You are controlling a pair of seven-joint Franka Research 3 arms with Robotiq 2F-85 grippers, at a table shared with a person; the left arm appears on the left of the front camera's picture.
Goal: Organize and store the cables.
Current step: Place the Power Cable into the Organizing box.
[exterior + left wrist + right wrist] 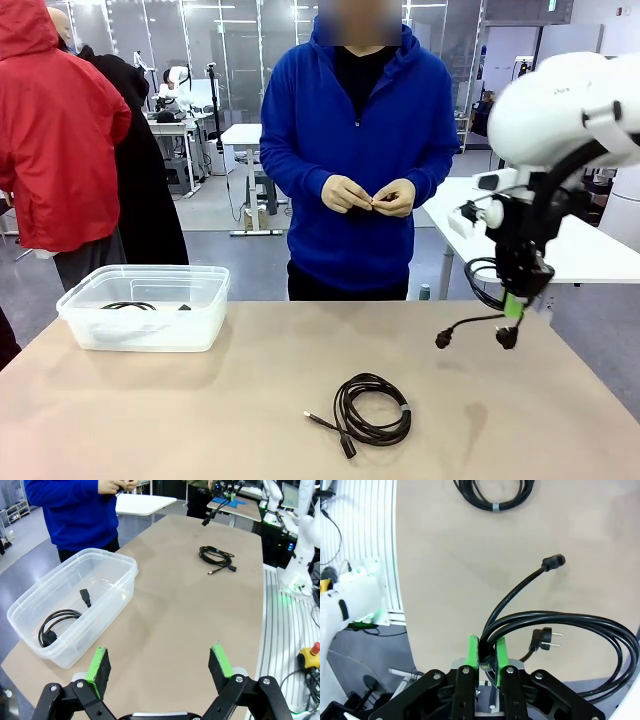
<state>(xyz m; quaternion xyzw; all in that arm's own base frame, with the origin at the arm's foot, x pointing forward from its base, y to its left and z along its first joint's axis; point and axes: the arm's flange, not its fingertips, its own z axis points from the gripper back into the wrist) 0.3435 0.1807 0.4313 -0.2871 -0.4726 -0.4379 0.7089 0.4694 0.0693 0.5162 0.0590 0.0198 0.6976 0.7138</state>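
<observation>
My right gripper (515,306) (486,652) hangs above the table's right side, shut on a coiled black cable (560,625) whose plugs (444,340) dangle below it. A second coiled cable (372,408) (216,557) (495,492) lies on the table near the front middle. A third cable (57,625) (130,306) rests inside the clear plastic bin (75,300) (115,560) at the left. My left gripper (160,662) hovers open above the table's left end, beside the bin, with nothing between its green pads.
A person in a blue hoodie (360,120) stands at the far side, both hands (370,195) fiddling with something small at chest height. Bare tabletop (250,400) stretches between the bin and the loose coil.
</observation>
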